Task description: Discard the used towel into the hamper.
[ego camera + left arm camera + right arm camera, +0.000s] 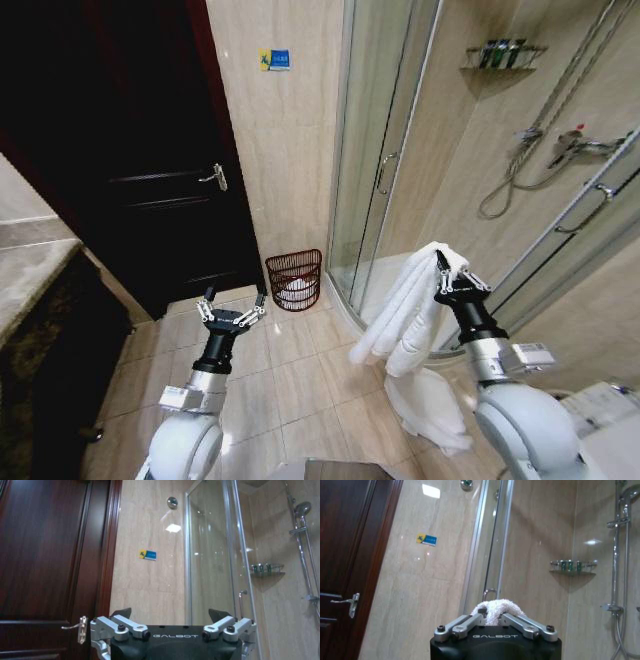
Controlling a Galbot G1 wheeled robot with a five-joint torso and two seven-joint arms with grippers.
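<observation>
Right gripper [441,262] has the white towel [405,315] pinched by its top, hanging long-axis straight down on the right.

Its lower end pools on the tiled floor [300,385]. Left gripper [231,303] is wide open, holding nothing. The hamper [294,279] stands upright, far against the wall beside the shower door [375,150].

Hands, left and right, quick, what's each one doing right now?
Left hand: open, empty, raised above the floor tiles.
Right hand: closed on the white terry-cloth towel, which hangs down from it.
</observation>
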